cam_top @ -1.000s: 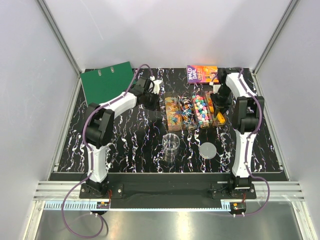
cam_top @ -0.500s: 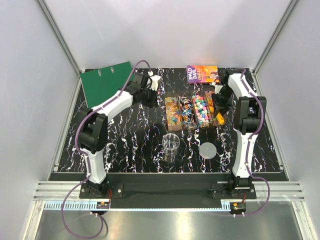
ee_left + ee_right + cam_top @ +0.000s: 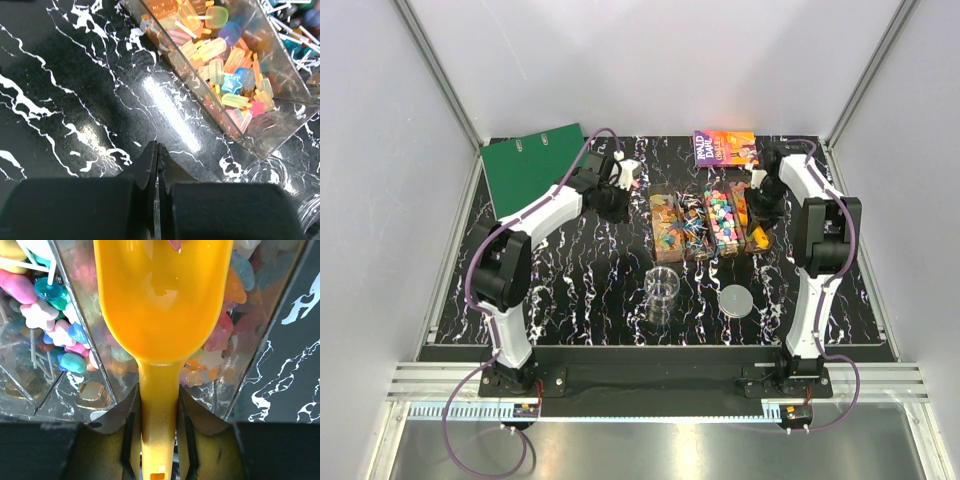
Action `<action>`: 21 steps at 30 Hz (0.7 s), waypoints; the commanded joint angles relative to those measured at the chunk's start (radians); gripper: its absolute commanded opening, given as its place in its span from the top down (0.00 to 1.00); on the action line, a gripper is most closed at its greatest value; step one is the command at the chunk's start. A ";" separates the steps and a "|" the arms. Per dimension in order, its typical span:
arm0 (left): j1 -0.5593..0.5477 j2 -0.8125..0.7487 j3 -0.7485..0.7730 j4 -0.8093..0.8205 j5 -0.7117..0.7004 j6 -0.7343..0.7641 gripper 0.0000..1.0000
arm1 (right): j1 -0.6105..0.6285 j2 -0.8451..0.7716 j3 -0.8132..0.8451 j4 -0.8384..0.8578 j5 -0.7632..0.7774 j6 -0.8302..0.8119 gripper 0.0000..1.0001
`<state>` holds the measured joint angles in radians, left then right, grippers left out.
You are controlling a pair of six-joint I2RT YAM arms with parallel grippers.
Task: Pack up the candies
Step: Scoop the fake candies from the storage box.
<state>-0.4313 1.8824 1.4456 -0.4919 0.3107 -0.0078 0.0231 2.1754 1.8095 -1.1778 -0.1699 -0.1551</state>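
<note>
Right gripper (image 3: pixel 159 432), clamped on the handle of the yellow scoop (image 3: pixel 162 310), holds its near-empty bowl ahead of the fingers over the candies (image 3: pixel 60 332) in the clear tray (image 3: pixel 95 360); left gripper (image 3: pixel 157 160), fingers together and empty, hangs beside the tray; a tilted scoop could spill sweets short of the glass jar (image 3: pixel 662 288).

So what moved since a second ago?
The left gripper, shut and empty, moved a little up and to the left as its elbow swung outward. The right arm's elbow swung outward; the right gripper kept the yellow scoop over the candies. The jar, lid, book and folder stayed put.
</note>
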 commanded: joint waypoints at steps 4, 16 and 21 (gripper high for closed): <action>-0.001 -0.069 -0.001 -0.022 -0.022 0.042 1.00 | 0.017 -0.003 -0.121 0.221 0.024 0.018 1.00; -0.003 -0.028 0.058 -0.039 0.013 0.022 1.00 | 0.017 -0.040 -0.059 0.083 0.081 -0.012 1.00; -0.003 -0.019 0.064 -0.040 0.034 0.017 1.00 | 0.024 -0.040 -0.078 0.064 0.165 -0.055 1.00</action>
<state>-0.4316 1.8675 1.4628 -0.5446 0.3138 0.0177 0.0368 2.1216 1.7397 -1.1011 -0.1081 -0.1604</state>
